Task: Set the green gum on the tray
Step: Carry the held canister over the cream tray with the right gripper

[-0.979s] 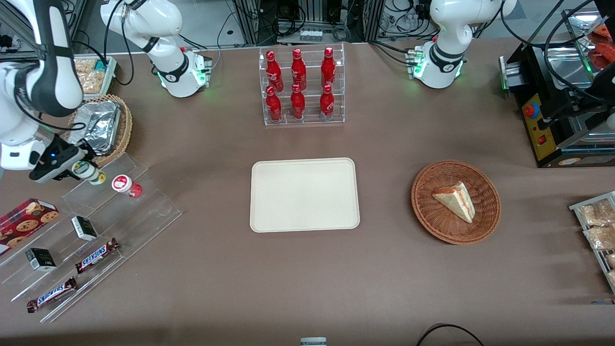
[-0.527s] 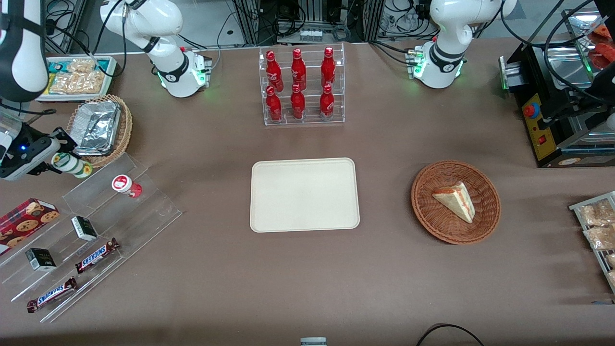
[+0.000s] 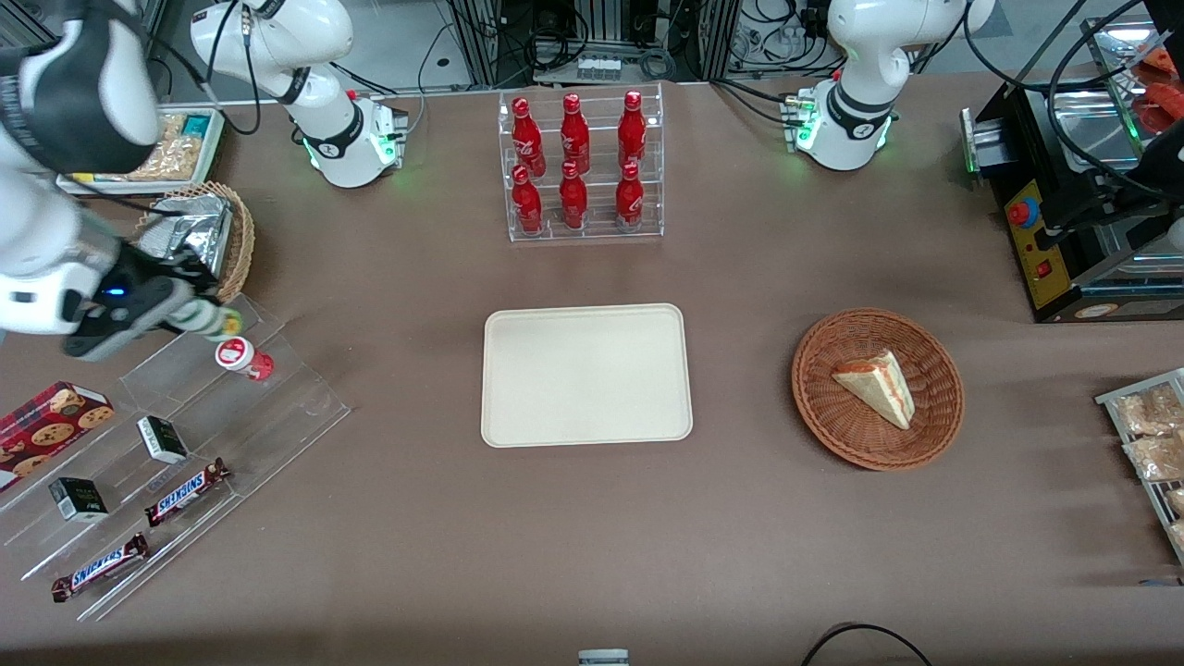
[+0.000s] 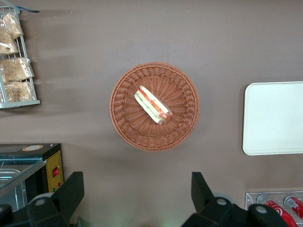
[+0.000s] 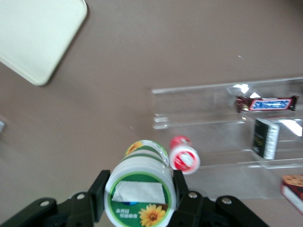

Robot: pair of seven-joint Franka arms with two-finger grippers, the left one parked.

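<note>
Gripper (image 5: 139,198) in my wrist view: fingers (image 5: 98,191) clamped on green gum (image 5: 139,191), held above acrylic step rack (image 3: 231,407) at working arm's end of table. Lid shows sunflower, small print unreadable. Red gum (image 3: 242,356) just beside: I judge a low carry could clip it. Snickers bars (image 3: 185,490) readable. Tray (image 3: 586,375) well apart; a slip in transit would drop gum short.

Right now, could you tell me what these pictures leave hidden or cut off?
- Front view: the gripper is shut on the green gum; its fingers hide most of the label.
- Right wrist view: the tray is cut off by the edge.
- Front view: the cookie box runs past the edge.
</note>
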